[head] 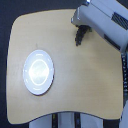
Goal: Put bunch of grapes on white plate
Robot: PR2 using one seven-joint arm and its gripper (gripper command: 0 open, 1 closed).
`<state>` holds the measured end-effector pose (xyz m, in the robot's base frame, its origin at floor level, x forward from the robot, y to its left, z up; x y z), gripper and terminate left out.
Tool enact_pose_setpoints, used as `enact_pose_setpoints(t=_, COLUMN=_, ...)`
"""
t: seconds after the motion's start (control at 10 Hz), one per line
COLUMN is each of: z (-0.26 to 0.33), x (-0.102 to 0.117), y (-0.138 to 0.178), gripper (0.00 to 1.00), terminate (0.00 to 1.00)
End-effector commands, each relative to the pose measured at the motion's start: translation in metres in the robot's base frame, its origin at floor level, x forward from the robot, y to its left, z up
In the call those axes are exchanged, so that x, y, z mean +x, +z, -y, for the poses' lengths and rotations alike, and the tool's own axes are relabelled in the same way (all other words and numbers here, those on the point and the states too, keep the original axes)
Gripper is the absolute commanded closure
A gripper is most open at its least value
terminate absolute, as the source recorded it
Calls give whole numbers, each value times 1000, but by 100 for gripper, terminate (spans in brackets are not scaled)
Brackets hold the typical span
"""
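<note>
The white plate [38, 72] lies alone on the wooden table [70, 95] — bare tabletop rings it on every side, so it is open to approach from all around. Well apart from the plate, toward the exterior view's upper right, the robot arm [102, 20] overhangs the table's corner.

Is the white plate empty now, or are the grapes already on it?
Empty. The white plate shows only its bare glossy surface. A dark shape, perhaps the bunch of grapes, hangs at the gripper, far from it.
</note>
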<state>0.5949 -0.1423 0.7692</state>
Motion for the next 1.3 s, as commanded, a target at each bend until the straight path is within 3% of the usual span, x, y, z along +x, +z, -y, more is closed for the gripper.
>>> enact_pose_setpoints(t=0.0, z=-9, x=14, y=-55, gripper=0, terminate=0)
enact_pose_setpoints(t=0.3, z=-3, x=31, y=-62, gripper=0, terminate=0)
enact_pose_setpoints(t=0.7, z=-1, x=11, y=-61, gripper=0, terminate=0)
enact_pose_setpoints(t=0.8, z=-9, x=7, y=-59, gripper=100, terminate=0)
enact_pose_setpoints(t=1.2, z=-20, x=0, y=-57, gripper=100, terminate=0)
